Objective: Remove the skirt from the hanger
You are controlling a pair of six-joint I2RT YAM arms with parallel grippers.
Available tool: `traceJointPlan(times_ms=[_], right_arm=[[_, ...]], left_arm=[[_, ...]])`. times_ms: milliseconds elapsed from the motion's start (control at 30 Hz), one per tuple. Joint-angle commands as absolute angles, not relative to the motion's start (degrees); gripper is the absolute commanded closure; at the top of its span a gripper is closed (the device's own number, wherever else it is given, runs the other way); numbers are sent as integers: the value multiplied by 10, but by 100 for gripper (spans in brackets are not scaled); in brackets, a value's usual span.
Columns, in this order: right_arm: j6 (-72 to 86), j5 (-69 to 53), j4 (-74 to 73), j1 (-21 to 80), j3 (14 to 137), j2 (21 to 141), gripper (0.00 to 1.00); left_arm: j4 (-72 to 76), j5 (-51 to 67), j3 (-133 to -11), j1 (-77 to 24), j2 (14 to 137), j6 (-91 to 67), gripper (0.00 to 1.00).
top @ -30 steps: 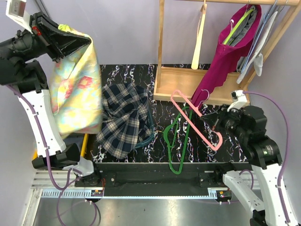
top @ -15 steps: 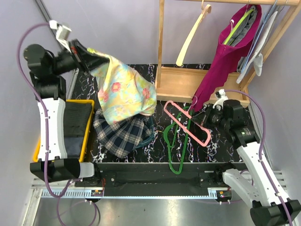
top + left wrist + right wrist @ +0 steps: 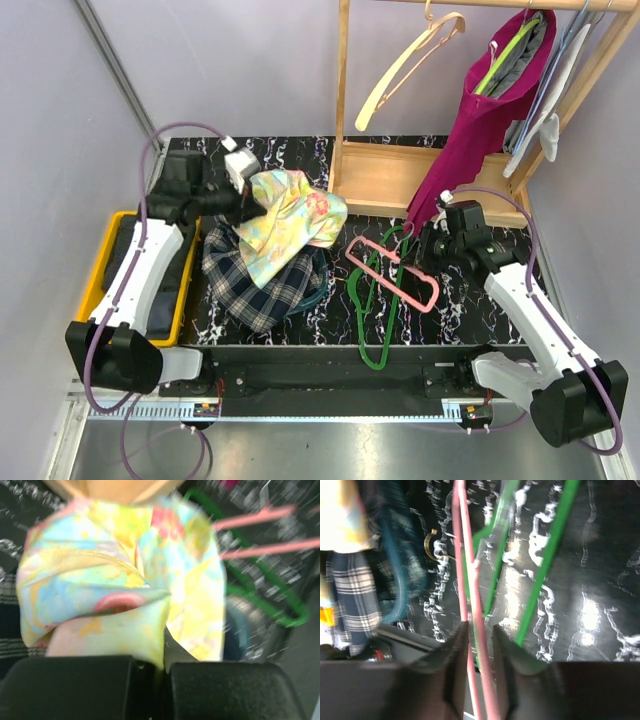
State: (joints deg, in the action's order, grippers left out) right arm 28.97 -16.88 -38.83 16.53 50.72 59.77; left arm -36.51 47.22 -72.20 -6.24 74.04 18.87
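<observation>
Floral skirt [image 3: 290, 215], pinched by left fingers [image 3: 75, 690], covers far edge of the plaid garment.

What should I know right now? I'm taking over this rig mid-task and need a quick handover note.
Left gripper: shut on the floral skirt, which drapes over the plaid garment.
Right gripper: fingers either side of the pink hanger; can't tell whether it grips.
Green hanger: bare on the table, apart from the plaid garment.
Done: floral skirt looks off the pink hanger.
Left: probably just clearing the floral skirt and pink hanger.
</observation>
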Motion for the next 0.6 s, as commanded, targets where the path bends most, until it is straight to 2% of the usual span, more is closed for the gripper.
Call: traceJointPlan(times_ms=[0, 33, 133, 200, 400, 433, 467, 533, 567], right_arm=[[269, -75, -461, 177, 561, 606, 57], [269, -66, -475, 177, 570, 605, 40], [268, -26, -510, 178, 598, 606, 22], [266, -9, -524, 178, 621, 604, 15], [283, -4, -550, 178, 742, 569, 13], [287, -3, -543, 178, 764, 563, 13], [293, -3, -535, 178, 809, 558, 14], [294, 11, -517, 178, 859, 555, 14], [294, 23, -513, 178, 915, 558, 14]], left_arm=[[-414, 271, -687, -114, 701, 400, 100], [-419, 233, -676, -131, 698, 418, 100], [-431, 154, -624, -174, 692, 466, 100], [-440, 129, -591, -198, 694, 483, 100], [-461, 85, -564, -268, 727, 463, 98], [-467, 93, -564, -276, 733, 455, 94], [-470, 98, -563, -281, 745, 437, 74], [-477, 103, -556, -296, 757, 418, 54], [-480, 103, -555, -300, 764, 407, 35]])
